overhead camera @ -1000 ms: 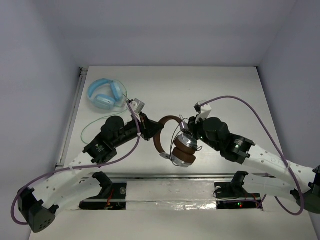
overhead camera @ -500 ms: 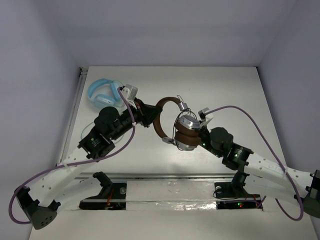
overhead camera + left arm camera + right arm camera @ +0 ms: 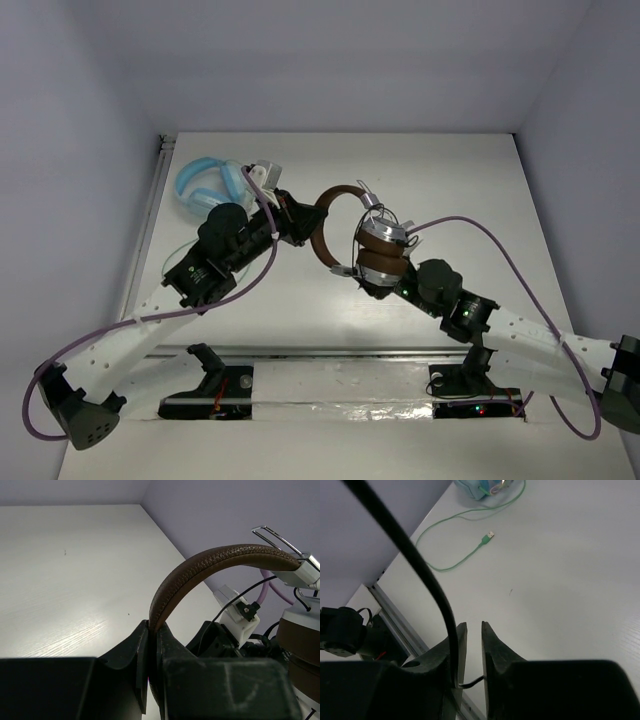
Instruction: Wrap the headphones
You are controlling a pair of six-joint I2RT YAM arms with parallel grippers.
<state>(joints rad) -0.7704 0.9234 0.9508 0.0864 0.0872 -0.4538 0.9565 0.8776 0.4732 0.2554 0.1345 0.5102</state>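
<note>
The white table [image 3: 480, 200] sits between pale lilac walls, and your two arms reach in from its near edge.

Nearest to you, at about five o'clock from the work, the right gripper [image 3: 474, 627] sits low beside the ear cups. Its fingers are drawn almost together. The long thin black cable [image 3: 420, 565] runs down along one finger into the slit, so it reads as pinching that black cable, though the contact point is small in view.

Just beyond, near the table's middle, are the over-ear headphones with brown pads and silver metal cups [image 3: 378, 250]. They look lifted, with the cups stacked together. Their brown leather headband [image 3: 200, 567] arches away toward eleven o'clock.

At nine o'clock from the cups, the left gripper [image 3: 150, 630] is clenched on that headband, jaws tight against both faces.

Farther off, at ten o'clock near the far left corner, lie light blue headphones [image 3: 205, 185]. Their green cable [image 3: 484, 540] trails on the table, well apart from your work.

You seem to be mid-wrap, with one arm anchoring and the other feeding cable. For the next move, keep the left hold firm and carry the black cable around the cups under light tension. Take care that it neither slips from the slit nor snags on the thin metal yokes.
</note>
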